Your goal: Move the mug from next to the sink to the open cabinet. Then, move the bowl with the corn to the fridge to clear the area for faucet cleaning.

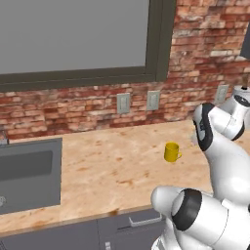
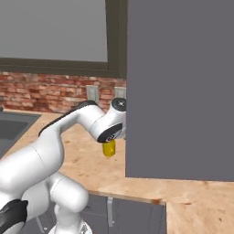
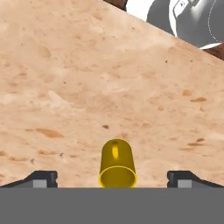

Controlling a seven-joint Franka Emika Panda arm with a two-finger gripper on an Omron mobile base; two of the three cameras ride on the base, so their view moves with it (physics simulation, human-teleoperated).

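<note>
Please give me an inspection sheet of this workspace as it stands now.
Surface: light wood-look counter, bare around the mug.
Job's things: yellow mug upright on the counter, apart from the sink at the left; grey cabinet door hangs at the right.
Clutter: nothing seen.
Grippers: gripper open, fingertips still short of the mug, not touching it.
Cables: nothing seen.
Surroundings: brick wall with wall outlets, window above.
</note>
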